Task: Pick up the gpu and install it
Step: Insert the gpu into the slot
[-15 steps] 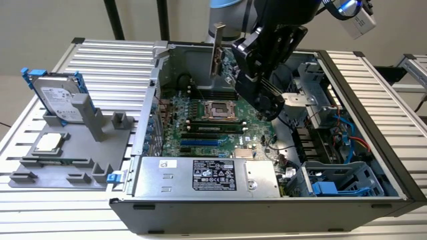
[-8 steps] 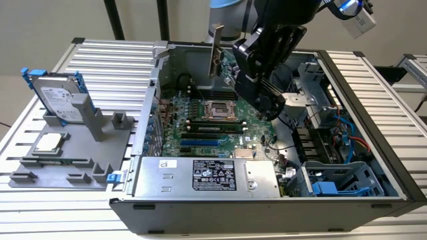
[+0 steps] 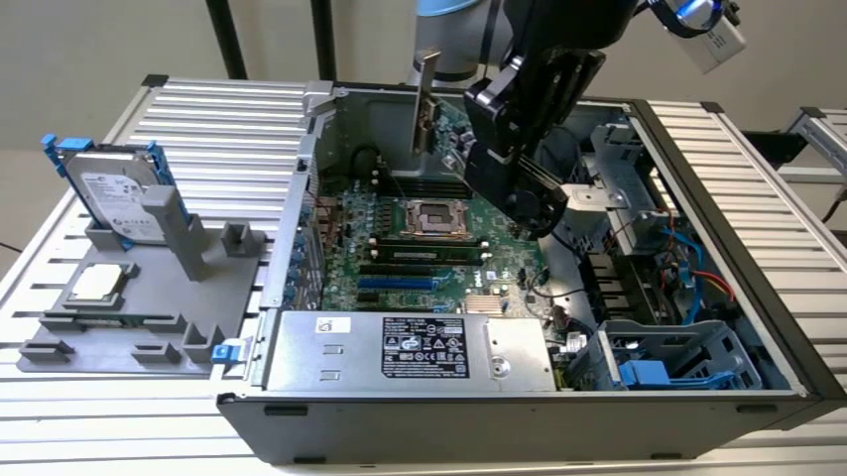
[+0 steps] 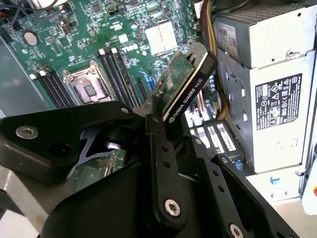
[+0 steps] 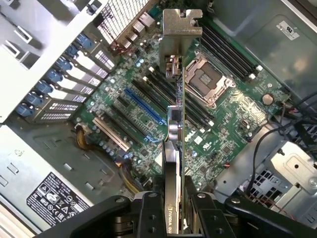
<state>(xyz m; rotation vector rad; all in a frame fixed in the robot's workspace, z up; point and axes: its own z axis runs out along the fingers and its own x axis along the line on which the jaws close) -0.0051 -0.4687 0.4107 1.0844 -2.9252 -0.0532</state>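
Gpu (image 5: 175,124) lengthwise out from pincer (image 5: 173,206)

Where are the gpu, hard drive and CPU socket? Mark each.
gpu (image 5: 181,22): first wrist view, silver end bracket.
hard drive (image 3: 117,198): exterior view, silver face.
CPU socket (image 5: 205,79): first wrist view, socket centre.

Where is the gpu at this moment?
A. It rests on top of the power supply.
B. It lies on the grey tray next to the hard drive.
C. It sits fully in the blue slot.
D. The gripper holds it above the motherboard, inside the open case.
D. In the first wrist view the gripper is shut on the gpu, which hangs over the motherboard, and the blue slot is free.
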